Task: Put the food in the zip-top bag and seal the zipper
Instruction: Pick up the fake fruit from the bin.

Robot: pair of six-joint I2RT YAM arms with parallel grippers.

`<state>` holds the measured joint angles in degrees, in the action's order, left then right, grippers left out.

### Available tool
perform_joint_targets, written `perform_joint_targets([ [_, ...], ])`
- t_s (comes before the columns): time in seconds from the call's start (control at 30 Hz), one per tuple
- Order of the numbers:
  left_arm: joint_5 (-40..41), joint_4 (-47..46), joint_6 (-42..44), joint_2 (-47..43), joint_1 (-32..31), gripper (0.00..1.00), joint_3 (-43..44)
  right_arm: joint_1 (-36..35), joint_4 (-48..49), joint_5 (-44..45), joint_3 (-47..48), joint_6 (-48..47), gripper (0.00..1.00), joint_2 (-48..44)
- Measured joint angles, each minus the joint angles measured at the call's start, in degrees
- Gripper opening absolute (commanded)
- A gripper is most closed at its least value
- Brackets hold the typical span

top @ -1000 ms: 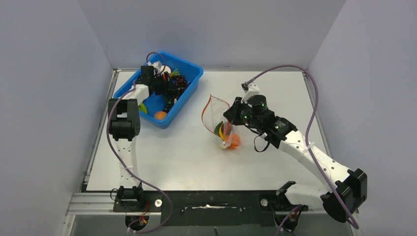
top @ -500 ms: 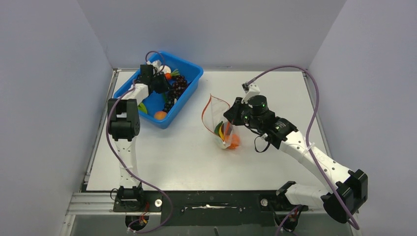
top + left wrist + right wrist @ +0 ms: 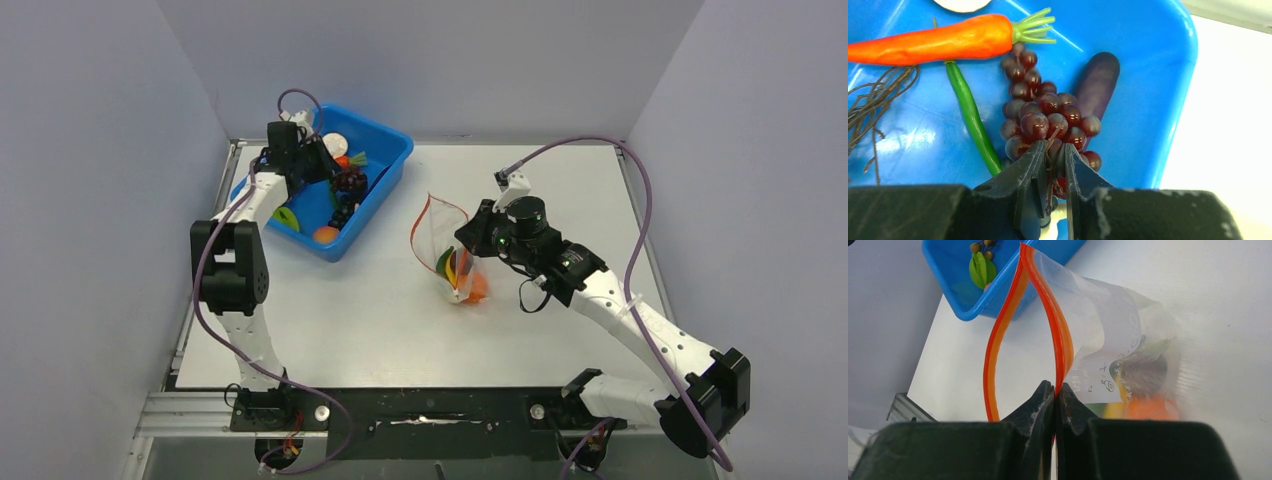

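My left gripper (image 3: 1054, 150) is shut on the stem end of the dark purple grapes (image 3: 1048, 112), held over the blue bin; from above the grapes (image 3: 348, 183) hang by the gripper (image 3: 322, 163). An orange carrot (image 3: 933, 41) with a green top and a thin green piece (image 3: 970, 117) lie in the bin beneath. My right gripper (image 3: 1055, 389) is shut on one side of the red-orange zipper (image 3: 1060, 335), holding the clear zip-top bag (image 3: 450, 250) upright with its mouth gaping. Yellow, green and orange food (image 3: 1143, 407) sits in the bag's bottom.
The blue bin (image 3: 390, 150) stands at the table's back left, holding an orange ball (image 3: 325, 234), a green leafy piece (image 3: 979, 267), a purple eggplant-like piece (image 3: 1098, 80) and a white disc (image 3: 334, 141). Grey walls close in on three sides.
The left gripper closed on the grapes and has lifted them within the bin; its arm swung up and left. The right arm and the bag have not moved.
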<state>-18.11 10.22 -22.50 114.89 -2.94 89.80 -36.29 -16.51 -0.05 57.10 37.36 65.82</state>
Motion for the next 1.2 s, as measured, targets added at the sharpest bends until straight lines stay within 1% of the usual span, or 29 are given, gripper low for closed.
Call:
perform_joint_targets([
  [0.17,1.2,0.1,0.0,-5.2,0.0,0.03,-2.8,0.3,0.7,-0.5,-0.8,0.6,0.00,-0.3],
  [0.5,4.6,0.7,0.9,-15.2,0.0,0.02,-12.3,0.3,1.9,-2.0,-1.7,2.0,0.00,-0.5],
  [0.67,5.7,0.7,1.4,-19.8,0.0,0.02,-14.3,0.3,2.3,-2.5,-1.7,2.4,0.00,-0.3],
  [1.2,5.4,0.6,1.9,-34.2,-1.9,0.02,-18.4,-0.4,3.3,-3.7,-1.7,3.8,0.00,0.9],
])
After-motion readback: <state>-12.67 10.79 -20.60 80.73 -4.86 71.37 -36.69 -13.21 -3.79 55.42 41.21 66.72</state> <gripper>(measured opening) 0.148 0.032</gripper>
